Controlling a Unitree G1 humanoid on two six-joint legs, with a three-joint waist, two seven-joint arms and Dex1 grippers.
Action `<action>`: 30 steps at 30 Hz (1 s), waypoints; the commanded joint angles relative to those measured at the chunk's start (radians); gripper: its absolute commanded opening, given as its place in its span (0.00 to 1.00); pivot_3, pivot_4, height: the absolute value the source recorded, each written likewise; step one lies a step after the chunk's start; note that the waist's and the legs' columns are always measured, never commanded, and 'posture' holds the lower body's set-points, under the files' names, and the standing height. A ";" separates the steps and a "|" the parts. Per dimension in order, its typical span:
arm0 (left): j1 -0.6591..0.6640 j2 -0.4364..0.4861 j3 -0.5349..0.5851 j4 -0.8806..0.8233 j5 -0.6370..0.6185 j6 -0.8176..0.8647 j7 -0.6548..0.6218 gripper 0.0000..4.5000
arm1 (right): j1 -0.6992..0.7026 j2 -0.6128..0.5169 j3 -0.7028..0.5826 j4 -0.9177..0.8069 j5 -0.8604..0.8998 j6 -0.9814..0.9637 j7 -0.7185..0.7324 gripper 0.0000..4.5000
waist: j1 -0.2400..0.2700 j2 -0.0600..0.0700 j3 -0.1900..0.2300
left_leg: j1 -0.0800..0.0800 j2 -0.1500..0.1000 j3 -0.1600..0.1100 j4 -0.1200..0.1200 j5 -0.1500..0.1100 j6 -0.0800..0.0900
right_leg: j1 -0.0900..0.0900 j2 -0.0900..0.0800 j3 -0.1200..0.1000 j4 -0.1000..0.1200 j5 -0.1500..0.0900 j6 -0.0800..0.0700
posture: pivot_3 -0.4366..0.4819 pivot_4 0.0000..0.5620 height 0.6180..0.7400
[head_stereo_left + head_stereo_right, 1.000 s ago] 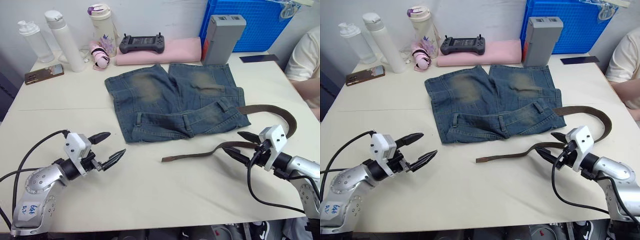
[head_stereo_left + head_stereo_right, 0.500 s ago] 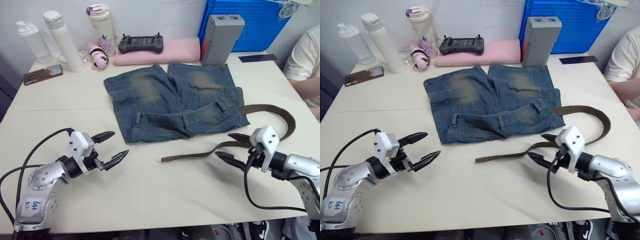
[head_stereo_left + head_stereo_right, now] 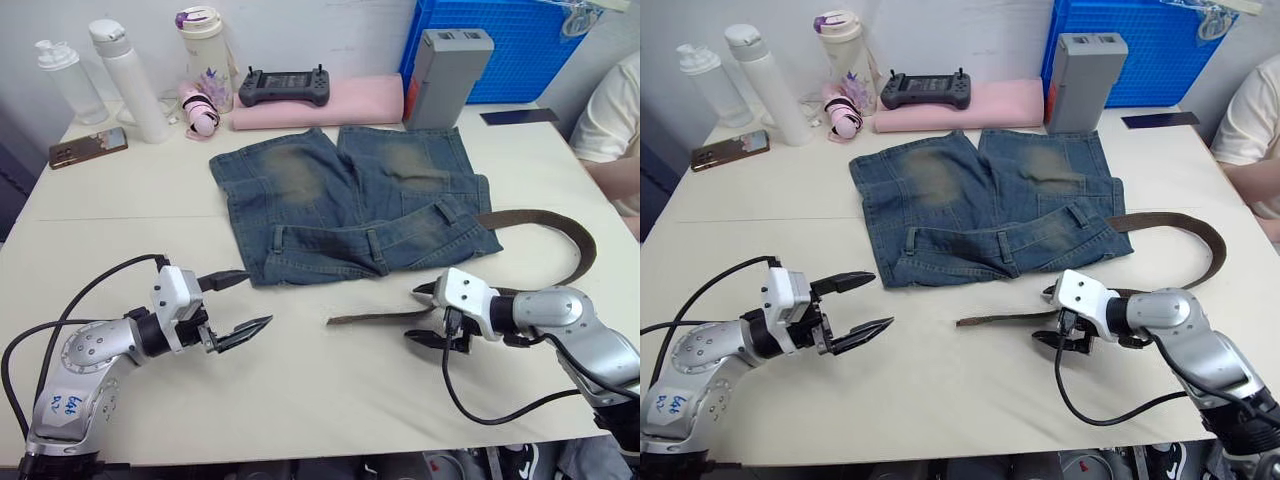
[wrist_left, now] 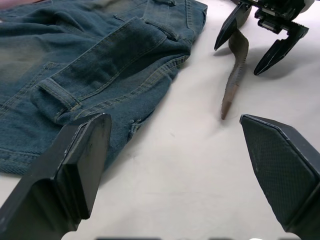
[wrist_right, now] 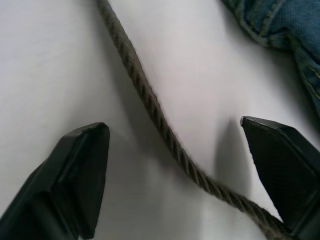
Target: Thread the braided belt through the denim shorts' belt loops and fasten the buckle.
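Observation:
The denim shorts (image 3: 350,205) lie flat mid-table, waistband toward me, with belt loops (image 3: 375,250) along it. The braided belt (image 3: 370,316) lies to their right: its tapered tip points left on the table, and the strap curves round at the far right (image 3: 565,225) back to the shorts. I cannot make out the buckle. My right gripper (image 3: 411,314) is open and straddles the strap (image 5: 150,105) near the tip, with nothing gripped. My left gripper (image 3: 257,298) is open and empty, just in front of the shorts' left corner (image 4: 100,60).
Along the back edge stand bottles (image 3: 125,80), a phone (image 3: 88,147), a controller (image 3: 285,87) on a pink pad, a grey box (image 3: 448,65) and a blue crate (image 3: 520,50). A person's sleeve (image 3: 610,110) shows at the right edge.
My right gripper has moved left along the belt and now straddles the strap near its tip. My left gripper has moved right, toward the shorts. The belt and the shorts lie as before.

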 commanded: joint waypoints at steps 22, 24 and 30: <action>-0.320 0.034 -0.241 0.082 -0.106 0.138 -0.270 1.00 | -0.095 0.070 0.047 -0.137 -0.007 -0.009 0.059 0.01 | -0.005 0.000 0.000 | 0.007 0.000 -0.002 -0.001 0.000 0.000 | 0.009 0.002 -0.001 -0.004 0.000 0.001 | 0.48 0.27 0.71; -0.332 0.030 -0.259 0.099 -0.090 0.123 -0.284 1.00 | -0.101 0.075 0.051 -0.138 -0.014 0.005 0.049 0.01 | -0.002 0.000 0.000 | 0.006 0.000 -0.002 -0.001 0.000 0.000 | 0.009 0.002 -0.002 -0.004 0.000 0.001 | 0.48 0.27 0.71; -0.365 -0.002 -0.312 0.189 0.033 0.012 -0.277 1.00 | -0.089 0.084 0.044 -0.179 0.008 0.042 0.027 0.01 | -0.001 -0.001 0.000 | 0.001 -0.002 -0.002 0.001 0.000 0.000 | 0.005 0.001 -0.003 -0.003 0.000 0.001 | 0.48 0.27 0.71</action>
